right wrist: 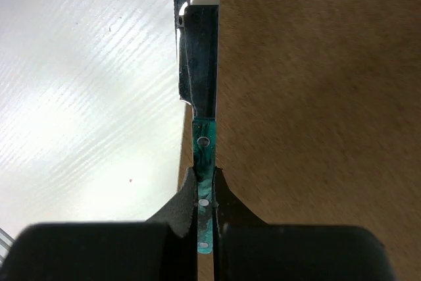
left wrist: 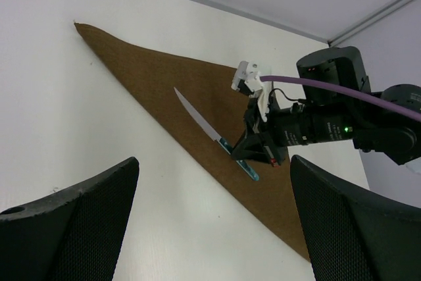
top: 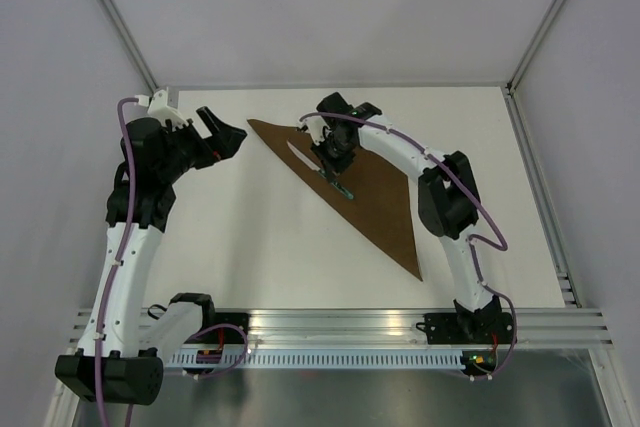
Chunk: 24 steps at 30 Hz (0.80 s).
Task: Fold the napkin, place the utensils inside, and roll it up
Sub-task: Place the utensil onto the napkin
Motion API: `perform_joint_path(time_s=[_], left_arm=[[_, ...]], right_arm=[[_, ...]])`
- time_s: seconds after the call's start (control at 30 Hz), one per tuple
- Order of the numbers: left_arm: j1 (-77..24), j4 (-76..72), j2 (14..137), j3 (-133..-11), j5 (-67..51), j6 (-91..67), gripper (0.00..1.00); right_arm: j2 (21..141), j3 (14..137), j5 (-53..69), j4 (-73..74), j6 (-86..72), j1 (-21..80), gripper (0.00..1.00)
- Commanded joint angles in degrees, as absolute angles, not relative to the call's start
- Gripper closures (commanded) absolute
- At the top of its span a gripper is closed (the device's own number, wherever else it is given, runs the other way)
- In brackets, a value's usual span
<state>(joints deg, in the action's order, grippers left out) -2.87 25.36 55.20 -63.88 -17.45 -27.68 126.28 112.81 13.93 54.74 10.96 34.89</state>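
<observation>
My right fingers [right wrist: 179, 214] clench a slim silver-bladed knife [right wrist: 203, 153] by its teal-green handle, above the triangular dark brown cloth napkin [right wrist: 316, 97]; left fingers [left wrist: 72, 222] released

Counted across the top view, there is one brown napkin [top: 385, 212] stretching from upper centre to lower right, one knife [top: 300, 156] at its upper-left edge, and two grippers, the left gripper [top: 228, 133] at upper left and the right gripper [top: 330, 165] near centre.

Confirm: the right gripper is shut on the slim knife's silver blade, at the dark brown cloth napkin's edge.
No. The right gripper is shut on the teal-green handle of the slim knife, not the blade; the right wrist view shows it.
</observation>
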Motion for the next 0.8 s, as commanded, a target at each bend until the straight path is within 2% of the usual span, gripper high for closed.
perform_joint_path(time_s=[0.0, 0.77], left_arm=[[-2.90, 28.12, 54.85, -66.53, -15.73, -27.16, 0.00], [-2.90, 28.30, 54.67, -65.13, -15.82, -26.46, 0.00]], right_arm=[[129.19, 116.01, 11.08, 56.96, 3.96, 36.55, 1.00], [132.98, 113.03, 9.05, 52.91, 1.23, 37.18, 0.99]])
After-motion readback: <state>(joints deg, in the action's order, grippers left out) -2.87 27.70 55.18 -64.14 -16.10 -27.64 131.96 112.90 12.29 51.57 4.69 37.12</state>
